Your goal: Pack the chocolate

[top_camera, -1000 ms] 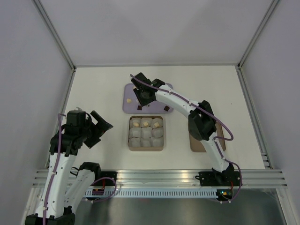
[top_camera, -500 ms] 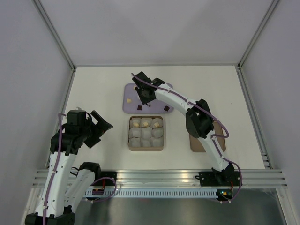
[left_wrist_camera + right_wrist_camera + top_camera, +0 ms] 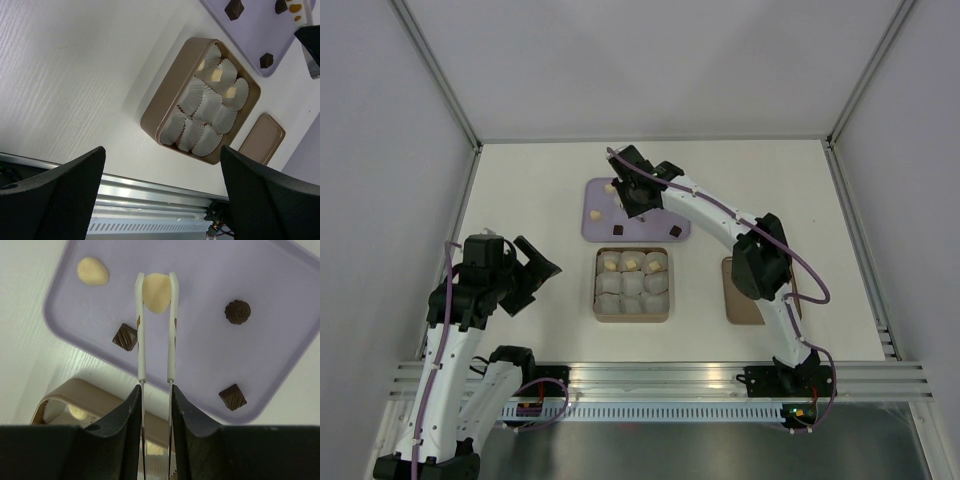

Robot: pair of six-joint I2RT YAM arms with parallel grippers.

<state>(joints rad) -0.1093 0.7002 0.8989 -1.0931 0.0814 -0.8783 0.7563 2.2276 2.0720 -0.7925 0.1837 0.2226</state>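
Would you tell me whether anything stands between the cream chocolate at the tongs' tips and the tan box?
Nothing visible does. The pale cream chocolate sits on the lavender tray, flanked by the pale metal tongs; a dark brown square lies beside that path, and the tan box stands open.

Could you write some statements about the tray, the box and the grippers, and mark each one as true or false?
1. The tongs have their tips on either side of a pale chocolate on the tray. True.
2. The lid covers the box. False: it lies on the table beside the box.
3. Three cups in the box hold pale pieces. True.
4. The left gripper holds a dark piece. False: it is open and empty, away from the tray.
5. Only dark pieces lie on the tray. False: two pale ones lie there too, the second near a corner.
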